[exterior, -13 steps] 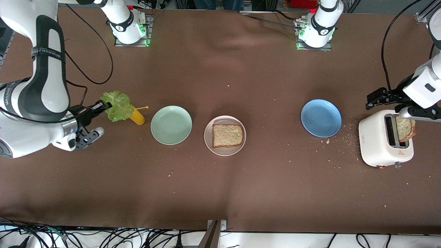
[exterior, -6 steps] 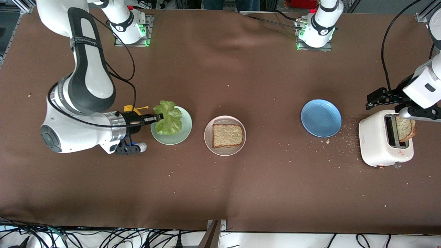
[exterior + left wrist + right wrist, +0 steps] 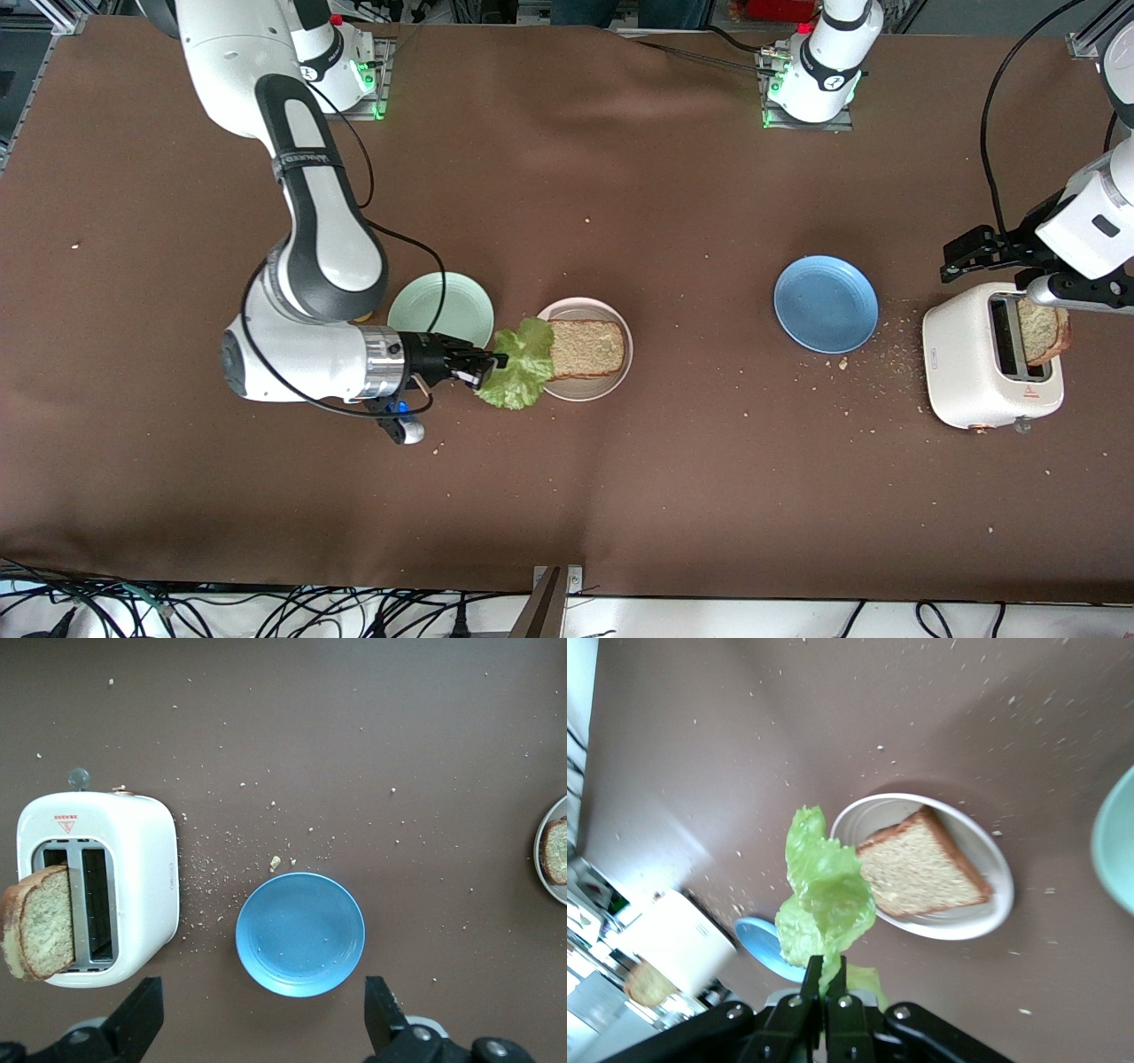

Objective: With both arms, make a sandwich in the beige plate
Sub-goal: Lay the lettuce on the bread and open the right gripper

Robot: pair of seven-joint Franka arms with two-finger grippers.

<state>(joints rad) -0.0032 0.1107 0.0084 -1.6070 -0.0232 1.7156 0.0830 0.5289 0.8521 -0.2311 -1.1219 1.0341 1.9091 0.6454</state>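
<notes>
The right pincer (image 3: pixel 479 368) pinches the lettuce leaf (image 3: pixel 516 365) over the beige plate's (image 3: pixel 580 390) rim (one toast slice (image 3: pixel 586 347) lies there). The left pincer (image 3: pixel 261 1019) waits spread wide and empty over the surface near the toaster (image 3: pixel 979 372).

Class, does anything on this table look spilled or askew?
Yes: crumbs lie scattered on the cloth between the blue plate and the toaster, and a toast slice sticks out of the toaster, tilted.

high front view, two downward wrist views
</notes>
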